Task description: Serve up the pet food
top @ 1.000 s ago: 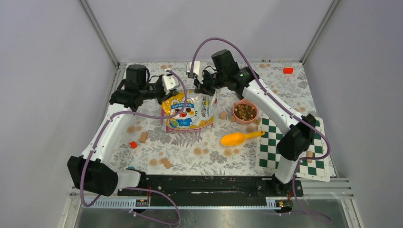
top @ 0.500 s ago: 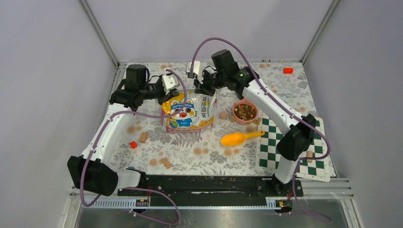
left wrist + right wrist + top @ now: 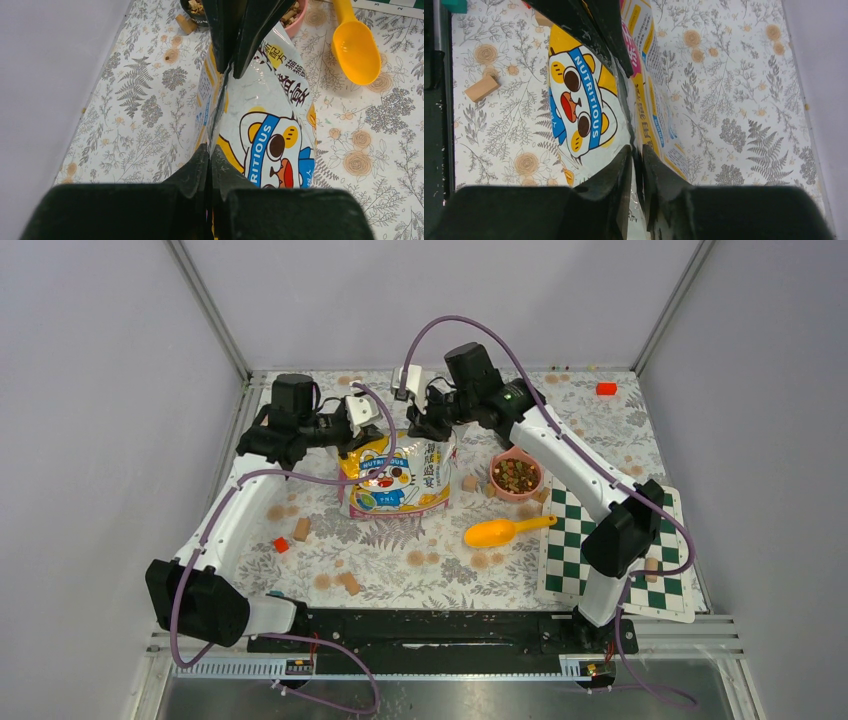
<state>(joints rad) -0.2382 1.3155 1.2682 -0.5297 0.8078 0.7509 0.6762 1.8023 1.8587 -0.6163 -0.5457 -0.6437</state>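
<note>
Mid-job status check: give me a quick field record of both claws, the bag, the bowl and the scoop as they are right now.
left claw: shut on the top edge of the bag
right claw: straddles the same top edge, thin gap between its fingers; grip unclear
bag: between the two claws, cartoon cat side facing the arm bases
bowl: pink, right of the bag, holds kibble
scoop: yellow, empty, lying nearer the arm bases than the bowl, untouched
</note>
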